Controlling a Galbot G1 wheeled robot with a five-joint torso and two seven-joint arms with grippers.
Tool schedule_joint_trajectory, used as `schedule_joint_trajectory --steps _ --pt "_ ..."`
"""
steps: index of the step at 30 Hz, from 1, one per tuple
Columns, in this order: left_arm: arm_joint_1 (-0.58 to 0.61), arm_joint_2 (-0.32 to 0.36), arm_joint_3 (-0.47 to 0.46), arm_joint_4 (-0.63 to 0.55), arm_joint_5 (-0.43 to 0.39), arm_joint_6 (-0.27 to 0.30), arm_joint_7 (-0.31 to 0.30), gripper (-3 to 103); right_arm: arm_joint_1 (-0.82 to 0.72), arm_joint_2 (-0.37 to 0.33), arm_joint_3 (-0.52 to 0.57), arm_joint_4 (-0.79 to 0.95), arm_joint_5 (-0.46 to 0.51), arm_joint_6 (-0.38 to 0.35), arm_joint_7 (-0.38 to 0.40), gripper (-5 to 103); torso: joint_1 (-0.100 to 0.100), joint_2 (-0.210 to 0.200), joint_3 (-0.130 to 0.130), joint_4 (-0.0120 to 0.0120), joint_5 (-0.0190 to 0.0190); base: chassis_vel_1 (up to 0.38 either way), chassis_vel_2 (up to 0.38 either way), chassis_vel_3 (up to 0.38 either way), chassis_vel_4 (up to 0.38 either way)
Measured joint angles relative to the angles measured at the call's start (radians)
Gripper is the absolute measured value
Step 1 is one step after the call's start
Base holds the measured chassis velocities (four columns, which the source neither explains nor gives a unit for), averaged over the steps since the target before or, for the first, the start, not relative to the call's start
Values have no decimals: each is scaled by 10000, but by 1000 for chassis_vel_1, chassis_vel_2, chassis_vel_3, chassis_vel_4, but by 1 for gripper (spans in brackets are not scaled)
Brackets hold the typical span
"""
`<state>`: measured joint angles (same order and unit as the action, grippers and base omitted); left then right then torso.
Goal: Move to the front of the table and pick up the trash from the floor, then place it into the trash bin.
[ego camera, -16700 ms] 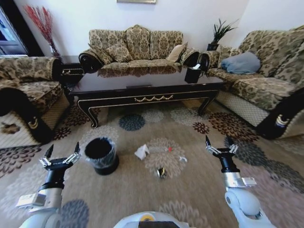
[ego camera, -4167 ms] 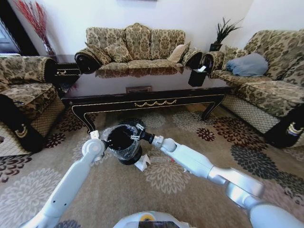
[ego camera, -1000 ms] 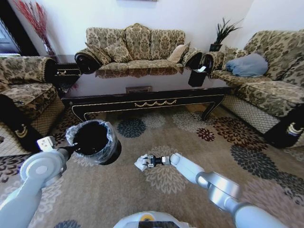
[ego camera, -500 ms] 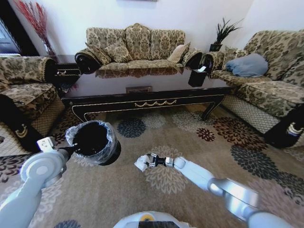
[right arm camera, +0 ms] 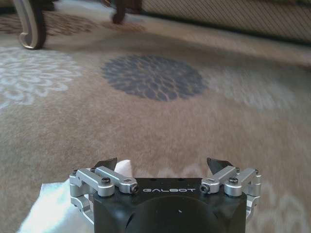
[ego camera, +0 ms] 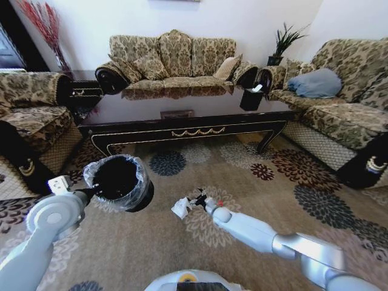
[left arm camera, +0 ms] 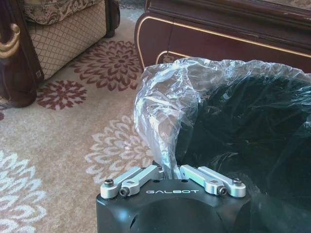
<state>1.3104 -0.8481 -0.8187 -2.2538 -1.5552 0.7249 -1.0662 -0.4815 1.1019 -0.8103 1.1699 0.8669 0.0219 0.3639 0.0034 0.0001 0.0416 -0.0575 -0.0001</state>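
Observation:
My left gripper [left arm camera: 169, 167] is shut on the rim and clear liner of the black trash bin [left arm camera: 243, 126], holding it raised off the carpet at the left [ego camera: 118, 180]. On the floor lies the trash: a crumpled white tissue [ego camera: 180, 207] and, just right of it, a bottle's red cap [ego camera: 219, 204] behind my right arm. My right gripper [ego camera: 197, 199] hangs low over the carpet right beside the tissue. In the right wrist view it [right arm camera: 163, 165] stands open, with the tissue [right arm camera: 48, 206] at the side of one finger. The dark table [ego camera: 188, 130] stands beyond.
Patterned sofas surround the floral carpet on the left [ego camera: 30, 115], back [ego camera: 173, 60] and right [ego camera: 339, 109]. A small black tissue box [ego camera: 250, 97] sits on the table. A curved table leg [right arm camera: 29, 29] shows ahead of the right gripper.
My right arm has dropped lower and the gripper has turned and shifted well across to beside the tissue, which still lies on the carpet. The left arm has moved and lifted the bin off the carpet.

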Motion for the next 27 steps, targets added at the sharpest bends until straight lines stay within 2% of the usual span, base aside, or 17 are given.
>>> schedule_joint_trajectory --steps 9,21,23,25,27 --pt "1 -24 -2 37 58 -7 -6 2 -84 293 -234 391 925 -375 540 100 0 0 0 -2 0 0 0 0 0" --pt "22 6 14 68 73 -11 -9 2 -279 733 -526 -97 253 -364 393 101 0 0 0 -3 0 0 0 0 0" --pt "29 13 5 78 73 -11 -9 2 -259 788 -593 -299 -66 -333 276 89 1 0 0 -2 0 0 0 0 0" --pt "29 17 4 79 73 -12 -9 2 -252 798 -615 -368 -130 -333 272 89 1 0 0 -2 0 0 0 0 0" --pt "0 23 4 95 73 -13 -9 2 -250 825 -630 -471 -214 -356 271 77 0 -1 1 -3 1 0 0 0 0"
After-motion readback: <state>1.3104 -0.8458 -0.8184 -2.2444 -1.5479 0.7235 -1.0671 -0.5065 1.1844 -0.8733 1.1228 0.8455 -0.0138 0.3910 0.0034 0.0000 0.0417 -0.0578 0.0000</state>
